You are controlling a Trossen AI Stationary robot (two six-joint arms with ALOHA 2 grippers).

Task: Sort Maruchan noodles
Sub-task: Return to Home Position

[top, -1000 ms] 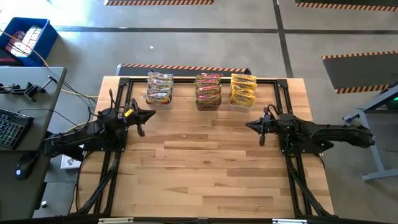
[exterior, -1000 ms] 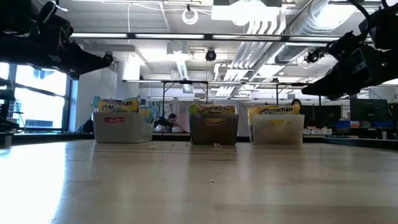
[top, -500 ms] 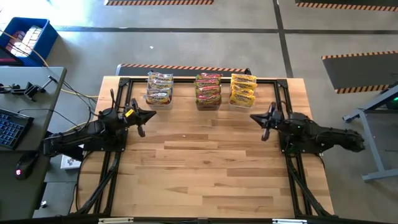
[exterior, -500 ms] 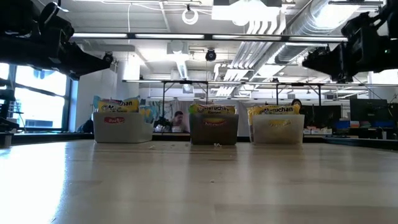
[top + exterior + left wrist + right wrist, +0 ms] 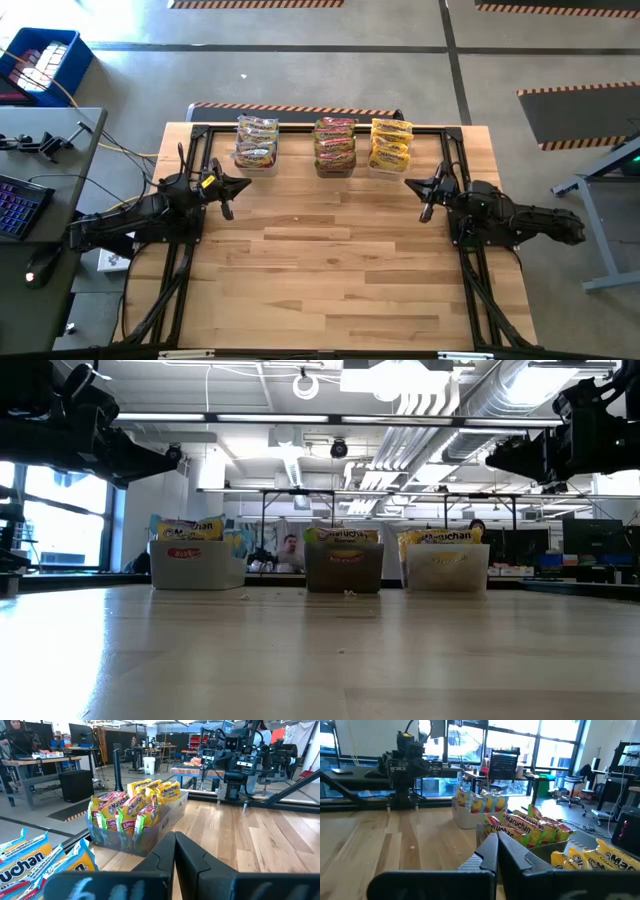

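Note:
Several differently coloured Maruchan noodle packets stand in three tubs along the table's far edge: a left tub [image 5: 256, 143], a dark middle tub [image 5: 335, 146] and a right tub [image 5: 390, 145]. They also show in the low view [image 5: 345, 560]. My left gripper [image 5: 232, 190] hangs shut and empty above the table's left side, short of the left tub. My right gripper [image 5: 424, 195] hangs shut and empty above the right side, near the right tub. In the wrist views the fingers meet [image 5: 174, 851] [image 5: 497, 851].
The bare wooden tabletop [image 5: 330, 270] lies open between and in front of the arms. A black frame [image 5: 300, 127] runs round the table's edges. A desk with a keyboard [image 5: 15, 205] stands left of the table. A person shows in the room behind [image 5: 289, 548].
My right gripper has risen and moved a little toward the far edge and the right tub, and the arm has drawn back toward the table's right. The left arm and the packets have kept still.

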